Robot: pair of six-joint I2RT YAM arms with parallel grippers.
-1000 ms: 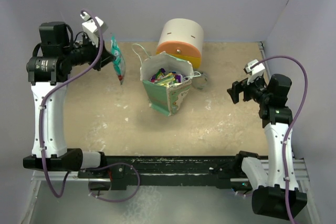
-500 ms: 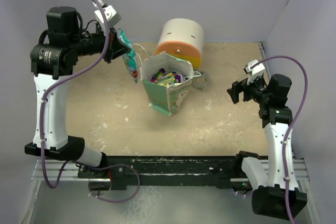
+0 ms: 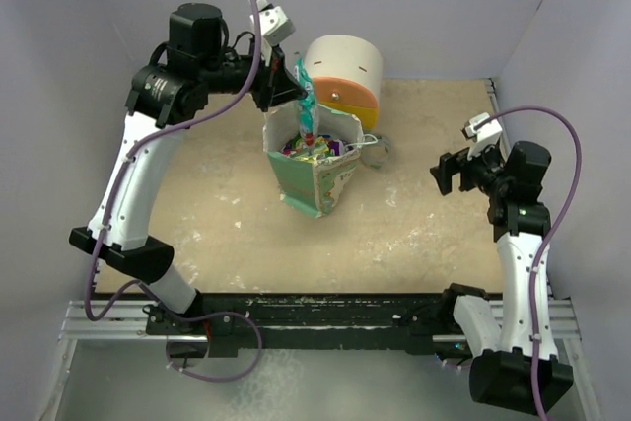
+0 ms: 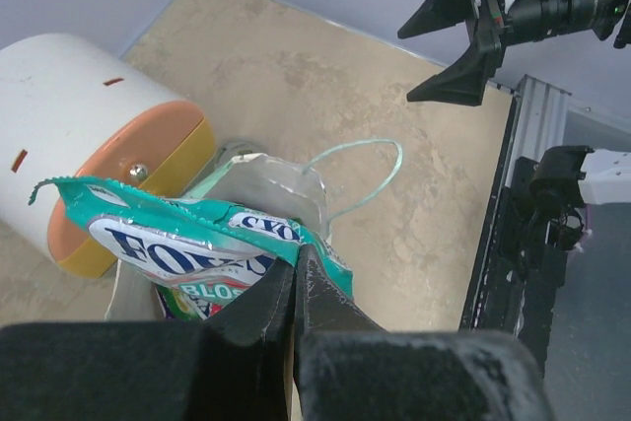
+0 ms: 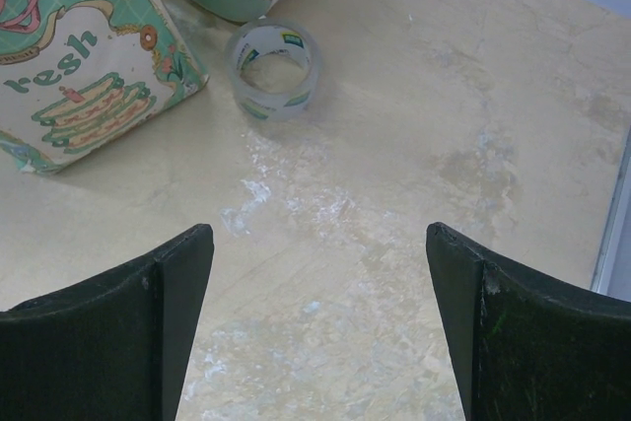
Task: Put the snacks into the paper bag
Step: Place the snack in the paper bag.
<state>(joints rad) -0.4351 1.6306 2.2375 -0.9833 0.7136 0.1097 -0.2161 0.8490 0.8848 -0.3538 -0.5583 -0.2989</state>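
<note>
Gripping teal snack packet tight in closed left tool, dangling directly over paper bag mouth. Holding right tool spread wide, empty, well right of bag.

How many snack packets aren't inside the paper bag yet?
1: the teal packet, pinched in the left fingers over the paper bag. Inside it lie other packets, some possibly hidden.

The left tool hides much of the teal packet and paper bag.

The teal packet bears blue lettering; the mint-green paper bag shows a pink ribbon.
</note>
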